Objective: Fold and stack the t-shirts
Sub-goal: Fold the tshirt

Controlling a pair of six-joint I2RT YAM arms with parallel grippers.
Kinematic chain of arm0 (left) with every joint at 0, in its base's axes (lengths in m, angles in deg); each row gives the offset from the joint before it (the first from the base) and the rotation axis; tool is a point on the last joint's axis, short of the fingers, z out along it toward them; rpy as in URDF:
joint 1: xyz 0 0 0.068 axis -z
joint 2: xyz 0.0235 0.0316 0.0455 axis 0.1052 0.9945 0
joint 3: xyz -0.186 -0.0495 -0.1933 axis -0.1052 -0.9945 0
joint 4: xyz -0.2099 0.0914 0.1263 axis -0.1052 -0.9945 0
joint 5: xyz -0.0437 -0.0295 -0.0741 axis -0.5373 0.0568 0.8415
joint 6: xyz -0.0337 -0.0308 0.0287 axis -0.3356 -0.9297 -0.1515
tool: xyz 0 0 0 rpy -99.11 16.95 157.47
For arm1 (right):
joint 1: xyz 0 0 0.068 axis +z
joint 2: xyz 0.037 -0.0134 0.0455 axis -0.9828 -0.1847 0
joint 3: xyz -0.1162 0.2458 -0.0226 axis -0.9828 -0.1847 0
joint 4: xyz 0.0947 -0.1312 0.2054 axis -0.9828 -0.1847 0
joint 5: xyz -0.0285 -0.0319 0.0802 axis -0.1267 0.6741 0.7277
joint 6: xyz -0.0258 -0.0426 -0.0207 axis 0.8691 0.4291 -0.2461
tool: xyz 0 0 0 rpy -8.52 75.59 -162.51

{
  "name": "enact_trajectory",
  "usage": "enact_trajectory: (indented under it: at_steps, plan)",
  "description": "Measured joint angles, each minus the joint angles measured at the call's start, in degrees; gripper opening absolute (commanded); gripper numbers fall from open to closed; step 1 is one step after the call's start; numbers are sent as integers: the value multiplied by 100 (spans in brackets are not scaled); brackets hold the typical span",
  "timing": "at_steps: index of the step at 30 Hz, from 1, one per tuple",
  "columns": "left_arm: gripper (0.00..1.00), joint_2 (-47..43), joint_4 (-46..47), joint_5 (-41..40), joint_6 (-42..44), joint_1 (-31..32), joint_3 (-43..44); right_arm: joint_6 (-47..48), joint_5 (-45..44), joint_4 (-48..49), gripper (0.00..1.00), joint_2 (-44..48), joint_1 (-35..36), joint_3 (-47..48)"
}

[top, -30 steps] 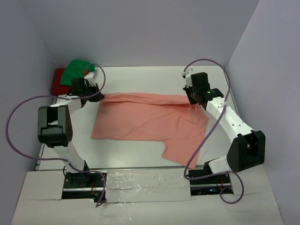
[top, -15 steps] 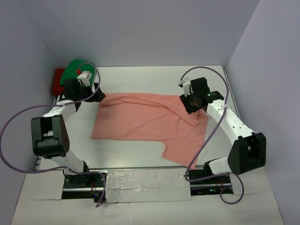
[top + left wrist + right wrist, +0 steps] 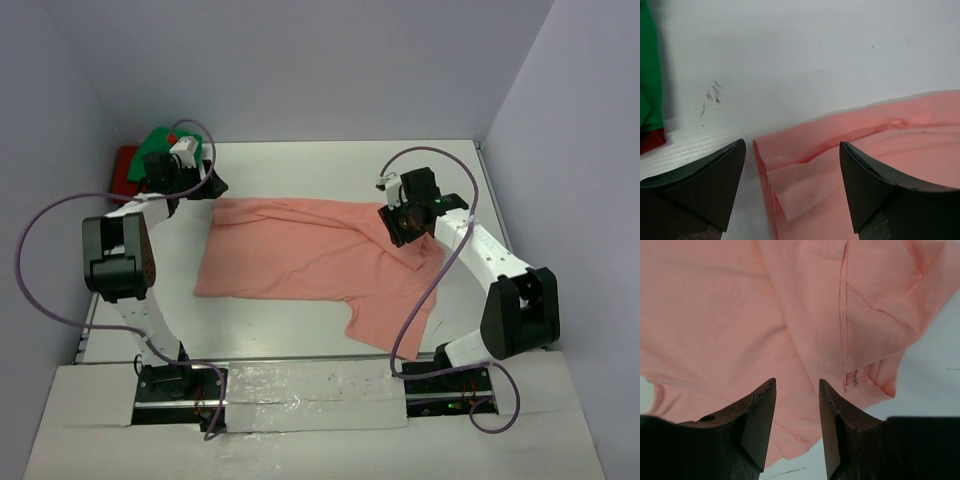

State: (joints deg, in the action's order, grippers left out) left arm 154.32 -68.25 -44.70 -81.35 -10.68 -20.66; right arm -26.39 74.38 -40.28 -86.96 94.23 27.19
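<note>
The salmon-pink t-shirt lies spread on the white table, its far edge folded over and one sleeve reaching toward the near edge. My left gripper is open at the shirt's far left corner. In the left wrist view that folded corner lies between the spread fingers, untouched. My right gripper hovers open over the shirt's far right part. The right wrist view shows the pink cloth and a hem seam below its gripper. The green t-shirt lies on the red t-shirt at the far left corner.
Grey walls close the table on the left, back and right. A white taped strip with both arm bases runs along the near edge. Purple cables loop beside each arm. Green and red cloth shows at the left wrist view's left edge.
Both grippers opened and let go of the pink shirt's far edge, which now lies flat. The left gripper drew back toward the far left; the right moved down and slightly toward the near edge over the shirt.
</note>
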Motion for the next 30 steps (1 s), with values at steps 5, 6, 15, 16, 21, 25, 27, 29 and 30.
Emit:
enact_trajectory:
  at_steps: [5,6,15,16,21,25,27,29,30]
  plan:
    - [82,833,-391,203,-15,31,737,-122,2,-2,47,-66,0,13]
    - [81,922,-468,247,-13,33,824,-138,0,-2,47,-66,0,24]
    - [80,1019,-1158,514,173,42,938,-188,-208,20,47,-59,0,33]
    - [80,968,-1217,520,203,42,887,-192,-236,26,47,-59,0,31]
    - [77,638,-1602,619,380,35,671,-208,-372,52,47,-59,0,31]
    - [76,275,-1740,726,555,35,393,-208,-452,96,47,-59,0,31]
    - [76,28,-1821,807,629,31,177,-208,-514,107,47,-59,0,31]
    - [75,-221,-1895,916,682,31,-15,-208,-575,109,47,-59,0,31]
    - [75,-348,-1939,960,713,31,-103,-208,-601,109,47,-59,0,31]
